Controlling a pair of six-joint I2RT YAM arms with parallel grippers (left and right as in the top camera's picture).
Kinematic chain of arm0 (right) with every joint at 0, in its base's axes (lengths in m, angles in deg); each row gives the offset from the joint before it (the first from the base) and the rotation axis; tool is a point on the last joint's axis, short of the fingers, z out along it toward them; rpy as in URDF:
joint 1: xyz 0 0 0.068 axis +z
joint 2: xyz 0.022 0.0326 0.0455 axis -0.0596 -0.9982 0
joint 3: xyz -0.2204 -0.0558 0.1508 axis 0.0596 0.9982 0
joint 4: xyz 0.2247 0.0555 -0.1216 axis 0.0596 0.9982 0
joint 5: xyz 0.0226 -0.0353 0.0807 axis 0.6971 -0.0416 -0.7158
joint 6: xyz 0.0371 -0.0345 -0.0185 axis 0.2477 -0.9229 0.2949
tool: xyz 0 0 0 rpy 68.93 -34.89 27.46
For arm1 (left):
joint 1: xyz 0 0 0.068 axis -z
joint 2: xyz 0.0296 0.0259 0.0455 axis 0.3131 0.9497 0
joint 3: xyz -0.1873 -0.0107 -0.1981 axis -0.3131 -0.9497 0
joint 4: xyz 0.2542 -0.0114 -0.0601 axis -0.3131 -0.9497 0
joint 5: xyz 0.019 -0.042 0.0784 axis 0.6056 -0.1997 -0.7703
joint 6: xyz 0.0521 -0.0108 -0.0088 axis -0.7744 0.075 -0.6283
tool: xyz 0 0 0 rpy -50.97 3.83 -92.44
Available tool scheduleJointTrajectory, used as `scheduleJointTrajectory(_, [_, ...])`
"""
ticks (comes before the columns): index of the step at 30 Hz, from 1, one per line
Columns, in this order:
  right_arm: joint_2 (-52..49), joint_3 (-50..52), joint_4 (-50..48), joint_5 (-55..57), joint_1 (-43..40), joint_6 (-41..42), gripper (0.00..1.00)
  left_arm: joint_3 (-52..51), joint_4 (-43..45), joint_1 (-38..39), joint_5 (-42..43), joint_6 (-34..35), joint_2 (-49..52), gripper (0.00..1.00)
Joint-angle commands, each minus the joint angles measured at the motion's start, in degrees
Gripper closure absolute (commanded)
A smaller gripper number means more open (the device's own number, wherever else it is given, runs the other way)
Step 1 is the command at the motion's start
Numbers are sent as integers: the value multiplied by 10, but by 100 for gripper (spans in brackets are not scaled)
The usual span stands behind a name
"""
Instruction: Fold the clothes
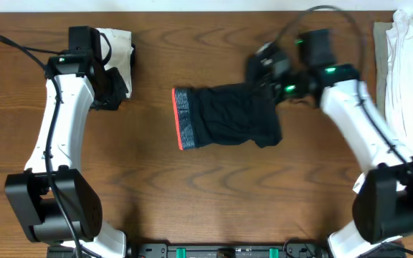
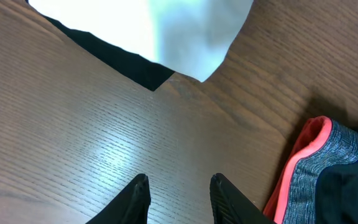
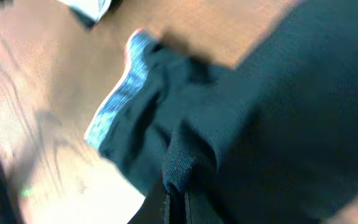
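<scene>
Spanning the overhead view, the wooden tabletop (image 1: 214, 193) carries black leggings (image 1: 228, 118) bunched into a short block at its centre. Their grey waistband (image 1: 183, 118), edged in red, faces 9 o'clock. A heap of white garments (image 1: 411, 64) lies at the 3 o'clock edge, well apart from them. A smaller folded white piece (image 1: 117, 43), with dark fabric under it, sits at 10 o'clock. The right tool (image 3: 176, 199) is pinched tight on a ridge of the leggings' black fabric at their 2 o'clock corner. The left tool (image 2: 178, 186) hangs near the folded white piece, jaws narrowly parted, holding nothing.
</scene>
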Motion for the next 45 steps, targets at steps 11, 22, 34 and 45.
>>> scheduleJointTrajectory(11, [-61,-5,2,113,207,-44,99,-4,0,-5,-7,-1,0,65])
scheduleJointTrajectory(22, [-141,-6,-85,111,226,20,99,-27,14,-4,-6,2,1,65])
scheduleJointTrajectory(34, [-117,-45,-119,112,226,53,99,-82,43,1,85,23,21,66])
scheduleJointTrajectory(45, [-99,-59,-122,139,219,68,99,-92,62,73,84,23,49,66])
